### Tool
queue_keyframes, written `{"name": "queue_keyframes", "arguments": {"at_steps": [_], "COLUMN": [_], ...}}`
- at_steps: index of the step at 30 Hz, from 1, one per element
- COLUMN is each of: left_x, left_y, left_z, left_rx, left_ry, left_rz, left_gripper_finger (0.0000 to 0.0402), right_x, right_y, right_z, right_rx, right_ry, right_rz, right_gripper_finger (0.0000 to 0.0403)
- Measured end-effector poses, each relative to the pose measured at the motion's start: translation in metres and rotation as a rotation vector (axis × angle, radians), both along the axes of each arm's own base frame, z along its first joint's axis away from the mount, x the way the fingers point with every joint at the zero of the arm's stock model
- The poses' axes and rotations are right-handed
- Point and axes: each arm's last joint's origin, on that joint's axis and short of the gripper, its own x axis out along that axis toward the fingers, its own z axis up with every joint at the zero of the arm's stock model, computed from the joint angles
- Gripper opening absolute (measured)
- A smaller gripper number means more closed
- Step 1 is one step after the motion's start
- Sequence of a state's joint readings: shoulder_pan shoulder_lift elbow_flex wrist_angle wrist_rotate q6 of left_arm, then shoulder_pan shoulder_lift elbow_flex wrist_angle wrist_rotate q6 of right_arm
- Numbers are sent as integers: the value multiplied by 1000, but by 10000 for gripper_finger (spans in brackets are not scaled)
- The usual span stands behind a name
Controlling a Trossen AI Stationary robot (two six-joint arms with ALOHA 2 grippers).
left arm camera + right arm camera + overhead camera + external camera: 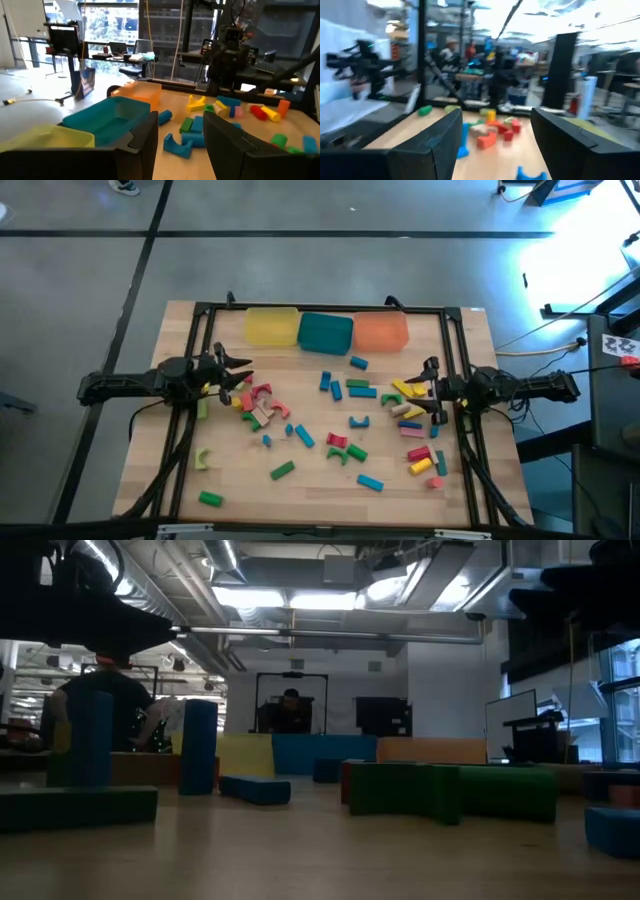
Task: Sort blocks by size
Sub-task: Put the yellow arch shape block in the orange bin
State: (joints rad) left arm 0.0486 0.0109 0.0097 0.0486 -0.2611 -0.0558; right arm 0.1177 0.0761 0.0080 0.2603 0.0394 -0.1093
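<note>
Many small blocks lie scattered on the wooden table (180, 480). A red, pink and tan cluster (258, 405) lies just right of my left gripper (240, 375). Yellow, pink and tan blocks (407, 392) lie beside my right gripper (425, 390). Blue blocks (331, 386) and green blocks (282, 470) lie in the middle and near part. Both grippers are open and empty, held level and pointing at each other across the table. In the left wrist view the open fingers (145, 140) frame blue and green blocks (192, 131). In the right wrist view the fingers (445, 140) frame red and orange blocks (492, 132).
Three trays stand in a row at the far edge: yellow (271, 326), teal (326, 332), orange (380, 330). A black frame (320, 308) runs round the table. In the low view green blocks (440, 790) and an upright blue block (198, 745) stand close. People show in the room behind.
</note>
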Motion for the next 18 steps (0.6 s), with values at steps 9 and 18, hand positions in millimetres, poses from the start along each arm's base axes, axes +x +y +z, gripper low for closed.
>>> {"name": "queue_keyframes", "arguments": {"at_steps": [9, 18], "left_x": [0, 0], "left_y": [0, 0], "left_z": [0, 0], "left_rx": [-15, -83], "left_ry": [-5, -26], "left_rz": [-1, -4], "left_gripper_finger": [134, 134], "right_x": [0, -5], "right_y": [-2, -7], "right_z": [0, 20], "right_rx": [61, 243], "right_ry": [1, 29], "right_rz": [-72, -183], "right_gripper_finger": [239, 239]}}
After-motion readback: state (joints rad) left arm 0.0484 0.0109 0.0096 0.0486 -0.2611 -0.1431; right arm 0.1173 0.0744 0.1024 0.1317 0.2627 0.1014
